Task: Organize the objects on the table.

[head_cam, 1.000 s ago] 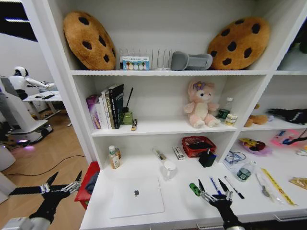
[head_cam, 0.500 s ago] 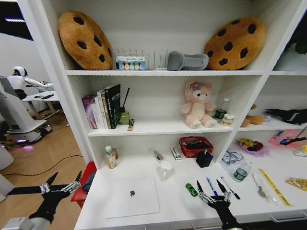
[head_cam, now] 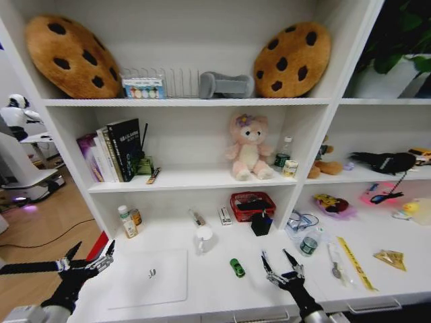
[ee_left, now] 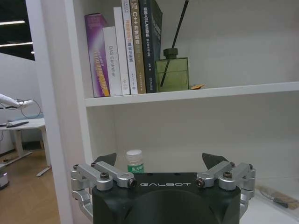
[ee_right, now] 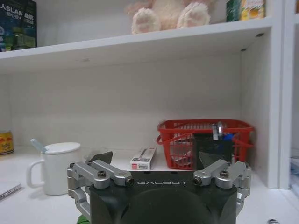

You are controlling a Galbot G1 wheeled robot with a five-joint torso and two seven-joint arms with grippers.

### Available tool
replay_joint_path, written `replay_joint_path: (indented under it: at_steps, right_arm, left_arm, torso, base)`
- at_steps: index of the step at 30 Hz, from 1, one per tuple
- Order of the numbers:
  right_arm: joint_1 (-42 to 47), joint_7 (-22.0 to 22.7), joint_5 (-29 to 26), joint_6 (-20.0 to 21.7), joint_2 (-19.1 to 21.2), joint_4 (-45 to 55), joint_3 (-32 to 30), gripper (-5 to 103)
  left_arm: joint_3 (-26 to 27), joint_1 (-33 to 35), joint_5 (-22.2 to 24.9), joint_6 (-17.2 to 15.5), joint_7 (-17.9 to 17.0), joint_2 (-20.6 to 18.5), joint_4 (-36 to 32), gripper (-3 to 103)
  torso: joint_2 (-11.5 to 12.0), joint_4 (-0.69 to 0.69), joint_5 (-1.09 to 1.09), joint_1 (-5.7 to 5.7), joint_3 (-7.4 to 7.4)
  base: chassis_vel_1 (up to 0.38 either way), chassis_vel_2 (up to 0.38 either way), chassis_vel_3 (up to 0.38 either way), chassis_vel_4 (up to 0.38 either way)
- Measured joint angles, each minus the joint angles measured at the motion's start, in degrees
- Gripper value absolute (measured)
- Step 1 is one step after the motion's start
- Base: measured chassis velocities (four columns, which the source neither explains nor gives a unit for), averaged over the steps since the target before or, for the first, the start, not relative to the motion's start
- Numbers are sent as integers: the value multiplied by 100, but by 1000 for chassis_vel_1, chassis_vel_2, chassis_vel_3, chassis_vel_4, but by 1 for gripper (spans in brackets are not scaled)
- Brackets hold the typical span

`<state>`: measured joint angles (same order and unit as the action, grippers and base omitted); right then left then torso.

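Right gripper (head_cam: 283,267) is hovering with fingers spread beside the tiny green toy car (head_cam: 237,267) on the white surface (head_cam: 222,289); left gripper (head_cam: 90,256), fingers likewise spread, is hanging off its left edge.

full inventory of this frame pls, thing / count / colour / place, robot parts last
laptop: 1, silver, lid closed, desk left
toy car: 1, green, desk centre
mug: 1, white, behind laptop
basket: 1, red, desk back
cookie cushions: 2, brown, top shelf
plush toy: 1, pink, middle shelf
books: several, mixed colours, middle shelf left
table: 1, white
left gripper: open, off desk's left edge
right gripper: open, above desk, right of car
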<state>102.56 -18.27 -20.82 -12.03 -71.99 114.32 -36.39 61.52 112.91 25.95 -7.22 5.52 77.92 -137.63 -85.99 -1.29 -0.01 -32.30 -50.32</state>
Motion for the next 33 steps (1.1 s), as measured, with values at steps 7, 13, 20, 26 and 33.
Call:
replay_joint_path:
  at_steps: [7,13,20,26,33]
  right_arm:
    - [-569,-177,-97,11,270,-252,719,100]
    - [-566,-136,347,181,244,-295,1007,100]
    - [-243,80,827,269,151,-277,1007,100]
    - [-147,118,961,428,42,-323,1070,103]
    - [-554,309,494,973,281,-500,1187,99]
  left_arm:
    - [2,0,0,1,-2,-1,1,100]
    - [2,0,0,1,-2,-1,1,100]
    - [1,0,0,2,-2,-1,1,100]
    - [1,0,0,1,-2,-1,1,100]
    - [1,0,-1,1,-2,0,1,100]
  torso:
    - [0,10,-1,-1,0]
    - [0,8,2,-1,0]
    - [-1,5,1,0,0]
    - [-1,7,0,1,1]
    - [-1,7,0,0,1]
  base:
    - [24,63,-23,-57]
    - [4,12,-3,-7]
    - [-11,-5,1,22]
    - [0,0,0,0]
    - [0,0,0,0]
